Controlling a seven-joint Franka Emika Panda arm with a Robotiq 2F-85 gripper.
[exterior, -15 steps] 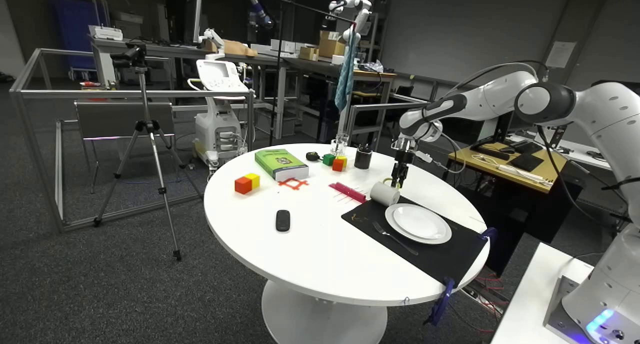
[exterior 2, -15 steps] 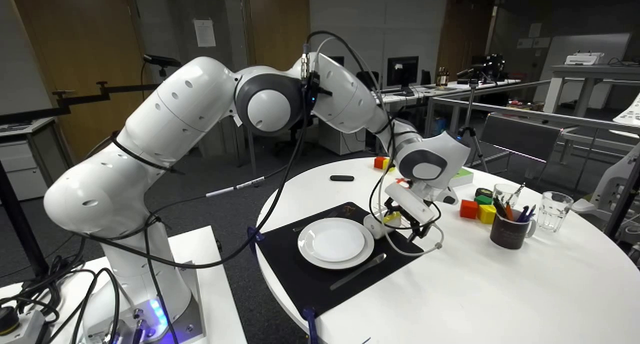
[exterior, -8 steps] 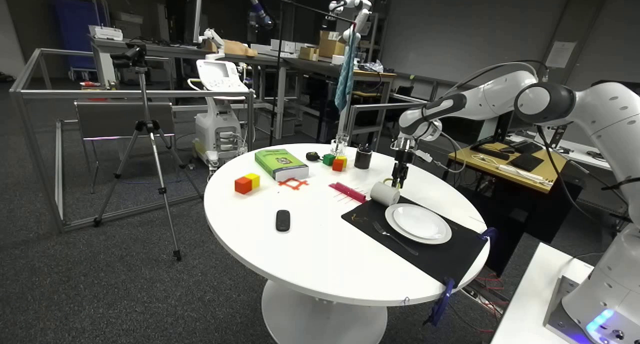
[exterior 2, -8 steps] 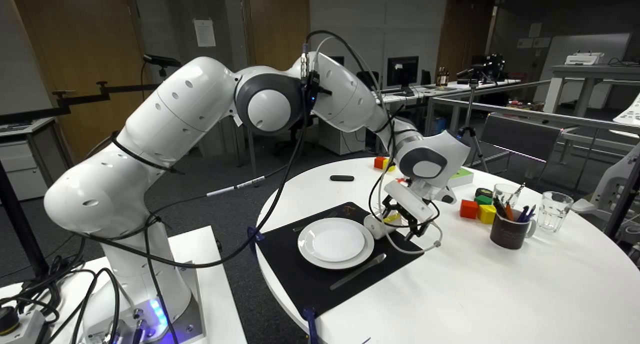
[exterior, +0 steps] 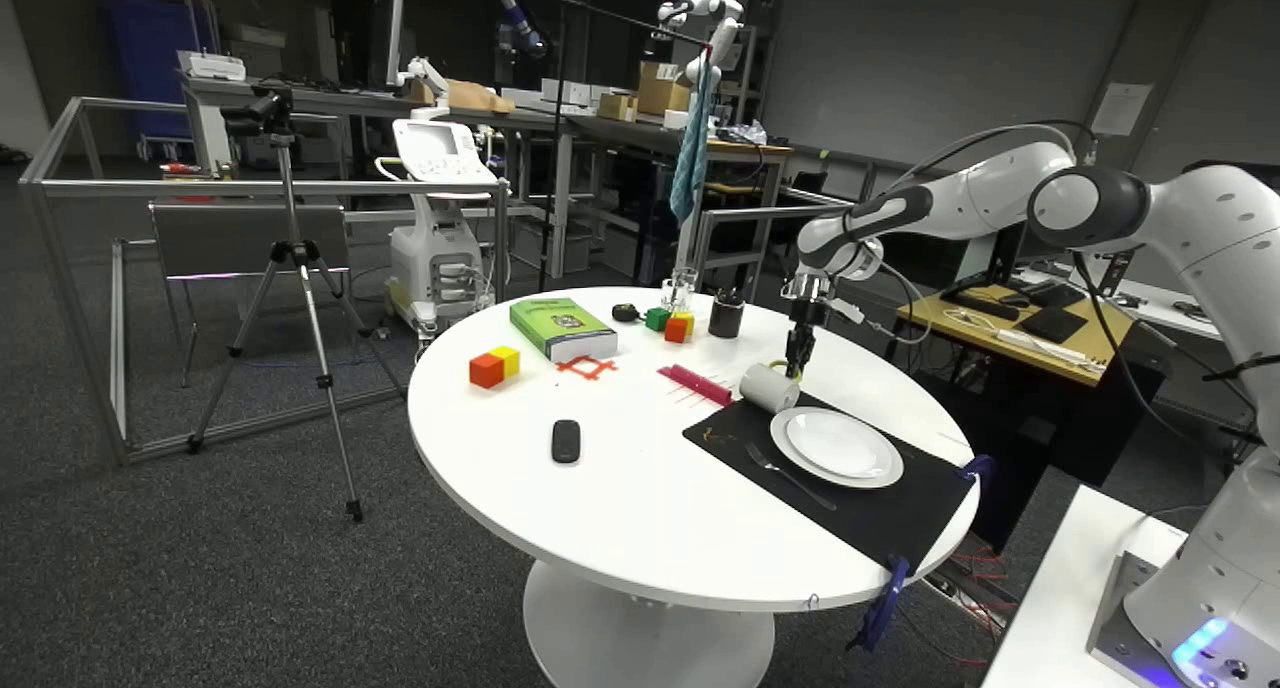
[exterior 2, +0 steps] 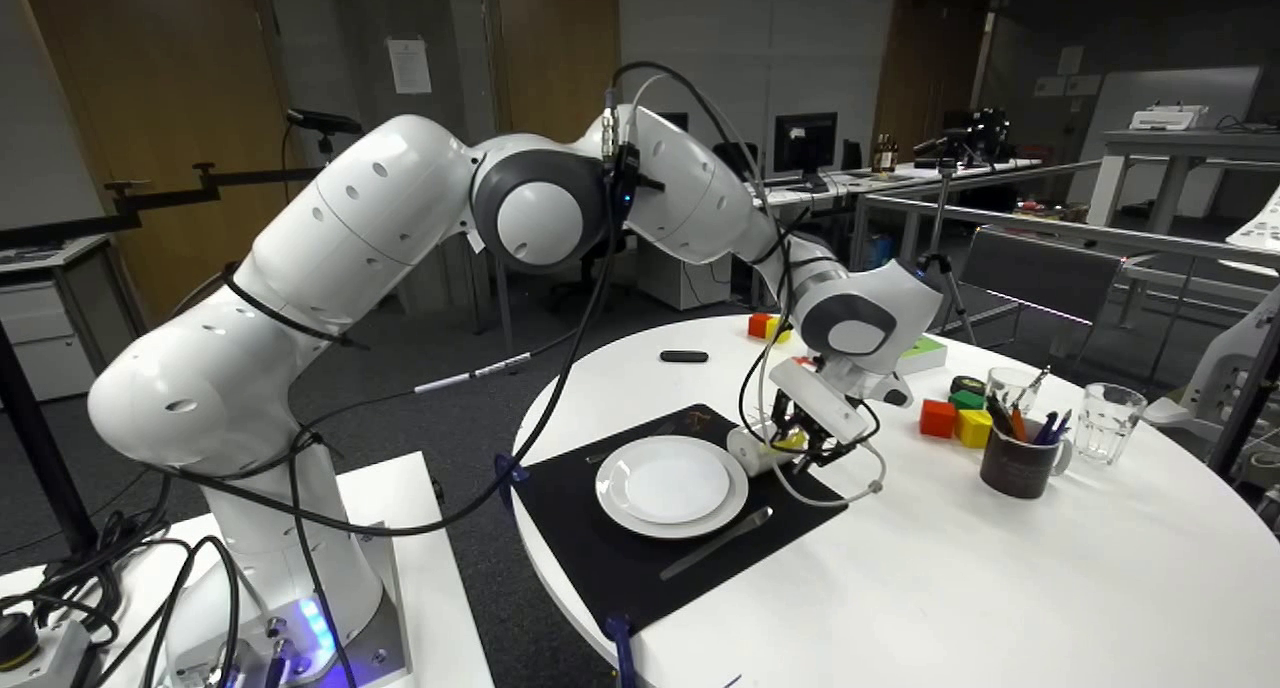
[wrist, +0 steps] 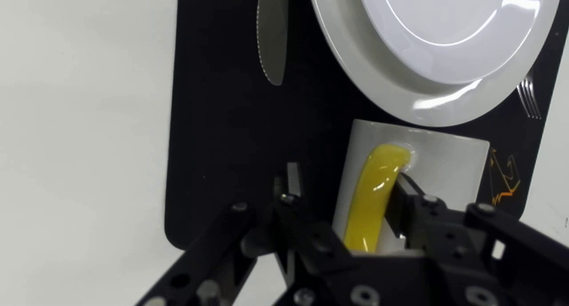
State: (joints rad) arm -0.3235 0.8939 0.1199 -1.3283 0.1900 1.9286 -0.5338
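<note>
A white mug [wrist: 444, 172] with a yellow handle [wrist: 371, 195] lies on its side in the wrist view, handle facing up. It rests at a corner of the black placemat [wrist: 231, 119], right beside the stacked white plates [wrist: 386, 70]. My gripper [wrist: 347, 175] is over the mug with its jaws partly closed around the handle. Its right finger [wrist: 402, 203] lies close against the handle, perhaps touching. A gap separates the left finger [wrist: 293, 179] from the handle. In both exterior views the gripper [exterior: 799, 356] reaches down at the mug [exterior: 768, 388].
A knife [wrist: 272, 39] and a fork [wrist: 528, 97] flank the plates. A dark mug of pens [exterior 2: 1018, 463], drinking glasses [exterior 2: 1108, 423], coloured cubes [exterior 2: 938, 418], a green book [exterior: 562, 330], a pink ruler-like piece [exterior: 697, 384] and a black handset [exterior: 566, 441] stand on the round table.
The gripper's fingers have come closer together around the handle, from wide to partly closed. The arm has barely moved, and the mug lies nearly where it was.
</note>
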